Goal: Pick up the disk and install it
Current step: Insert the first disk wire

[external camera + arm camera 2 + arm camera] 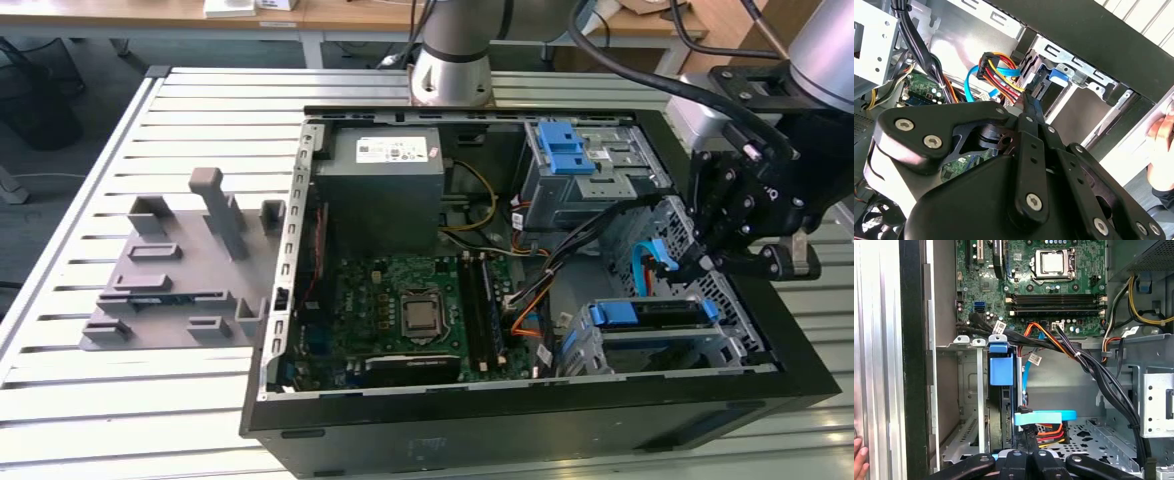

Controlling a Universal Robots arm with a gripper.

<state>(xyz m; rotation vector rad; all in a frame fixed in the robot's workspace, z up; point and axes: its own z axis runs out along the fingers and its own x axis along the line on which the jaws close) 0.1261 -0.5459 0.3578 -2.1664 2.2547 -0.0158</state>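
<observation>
The disk [651,313] sits in the lower drive cage at the case's front corner on the exterior view's right, its blue bracket [1001,365] facing into the case. My gripper [711,268] hangs just above that cage, inside the case. In the second wrist view the gripper [1029,104] has its fingers closed together, tips at the disk's rear beside a black plug with red, orange and yellow wires [1000,75]. A light-blue data cable [1044,417] crosses right at the tips. Whether anything is pinched between them I cannot tell.
The open black case [534,420] lies on a slatted table [160,400]. Inside are the motherboard [414,310], power supply [387,190] and an upper grey cage with a blue latch [567,150]. A grey fixture [180,270] lies beside the case. A person's hand [1160,131] rests outside the case wall.
</observation>
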